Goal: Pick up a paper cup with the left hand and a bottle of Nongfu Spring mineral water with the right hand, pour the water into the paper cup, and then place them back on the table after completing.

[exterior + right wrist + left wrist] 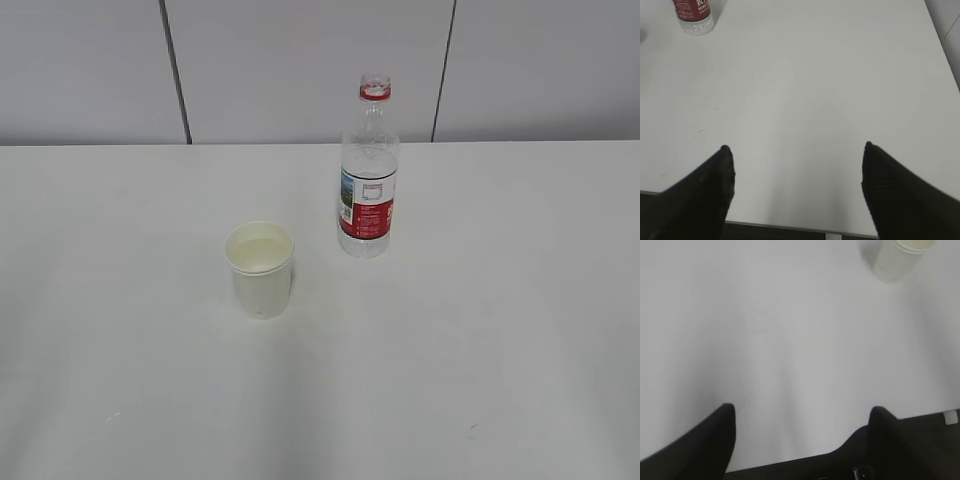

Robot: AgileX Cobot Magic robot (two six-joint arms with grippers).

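Note:
A white paper cup (260,268) stands upright on the white table (480,330), with clear water (262,254) inside it. Right of it and a little farther back stands the mineral water bottle (368,170), clear with a red label and a red neck ring, with no cap on it. Neither arm shows in the exterior view. The left gripper (802,412) is open over bare table, with the cup (895,260) far off at the top right of its view. The right gripper (796,148) is open near the table's front edge, the bottle's base (694,15) far at the top left.
A grey panelled wall (300,60) runs behind the table. The table's right edge (942,45) shows in the right wrist view, its front edge (790,227) just under the right fingers.

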